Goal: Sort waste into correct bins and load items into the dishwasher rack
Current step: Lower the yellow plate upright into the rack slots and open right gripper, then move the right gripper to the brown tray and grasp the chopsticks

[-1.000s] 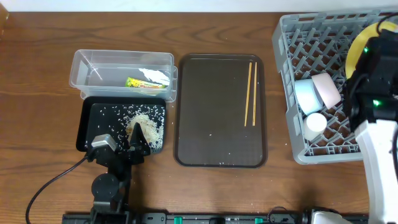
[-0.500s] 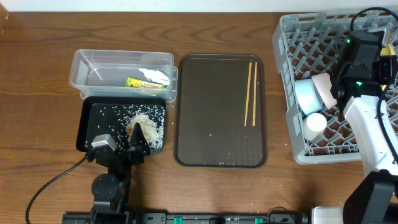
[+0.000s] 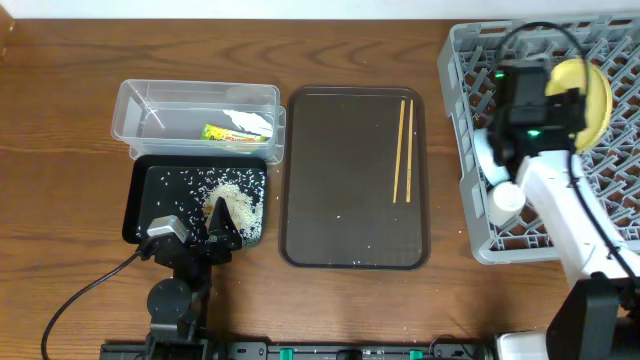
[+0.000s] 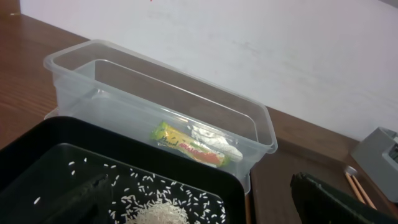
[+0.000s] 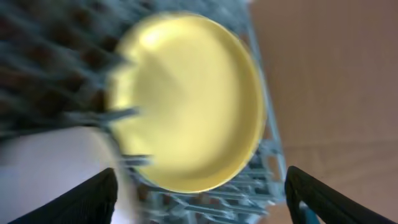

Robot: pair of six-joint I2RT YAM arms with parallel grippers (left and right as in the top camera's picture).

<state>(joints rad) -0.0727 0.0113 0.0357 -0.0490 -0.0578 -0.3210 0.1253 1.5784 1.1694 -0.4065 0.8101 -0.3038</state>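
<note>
The right gripper (image 5: 200, 179) has its fingers (image 5: 93, 199) spread wide at the lower corners of the right wrist view, with nothing between them. Past them, blurred, is the pale-yellow plate (image 5: 193, 106), filling the middle of that frame and set among the grey bars of the dishwasher rack (image 3: 470, 60). In the overhead view the plate stands in the upper right of the rack, partly hidden behind the right arm. Just below and left of the arm sit the light-blue bowl (image 3: 484, 152) and the white bowl (image 3: 505, 200), both inside the rack near its left wall.

The left gripper (image 4: 199, 205) is also released. One dark finger (image 4: 336, 199) shows at the lower right of the left wrist view, the other dimly at the lower left, well apart and holding nothing. It hangs over the black tray (image 3: 140, 200) in the lower left of the overhead frame, just beside the heap of rice grains (image 3: 238, 200), with more grains scattered across the tray. Touching the tray's upper edge is the clear tub (image 3: 125, 105), and the snack wrapper (image 3: 232, 132) with its white paper scrap lies inside it toward the right end.

In the centre of the overhead frame, the chopsticks (image 3: 403, 150) lie side by side along the right part of the brown serving tray (image 3: 350, 230), which carries a few stray grains
</note>
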